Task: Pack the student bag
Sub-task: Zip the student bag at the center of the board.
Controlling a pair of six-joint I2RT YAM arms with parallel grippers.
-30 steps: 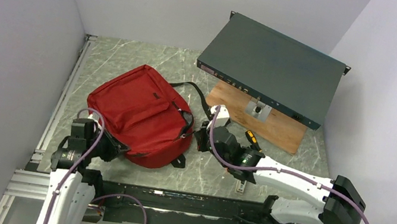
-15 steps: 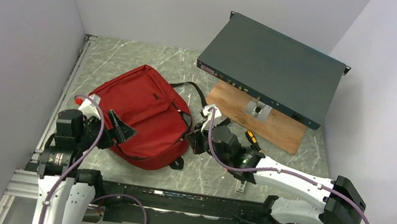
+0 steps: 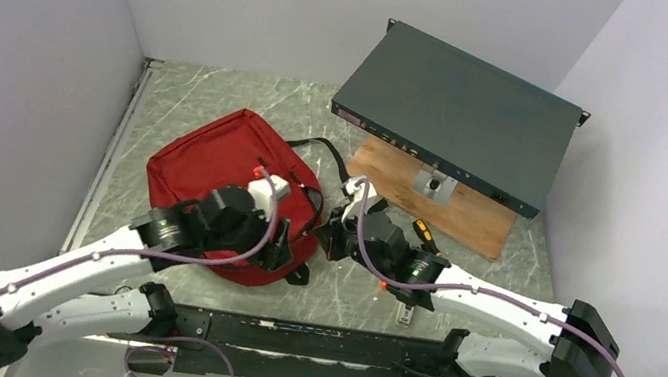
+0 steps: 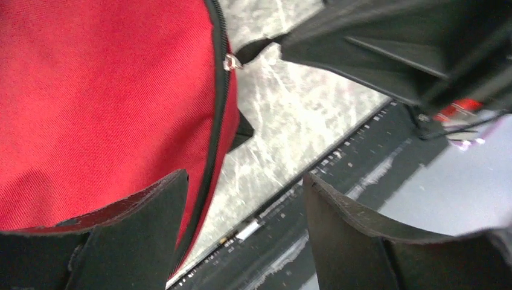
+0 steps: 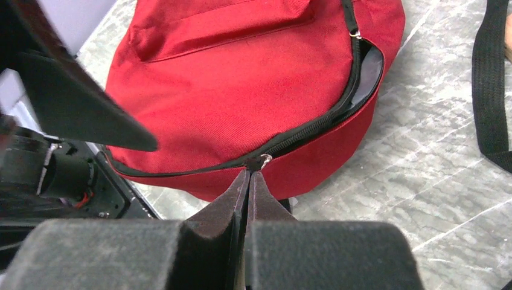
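Lying on the grey marbled bench [image 3: 213, 94], the dark red fabric student bag [image 3: 212, 164] has right fingers [image 5: 238, 194] pinched shut at its zip pull [image 5: 264, 160] and left fingers [image 4: 142, 220] spread wide over its near edge. Unanchored, it may drag.

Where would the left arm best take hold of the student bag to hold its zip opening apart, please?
Probably the front panel's edge of the student bag, beside the open zip mouth: the fabric gapes from the side wall there, leaving a rim to pinch. Come from above, straddling that rim, as the bag lies flat.
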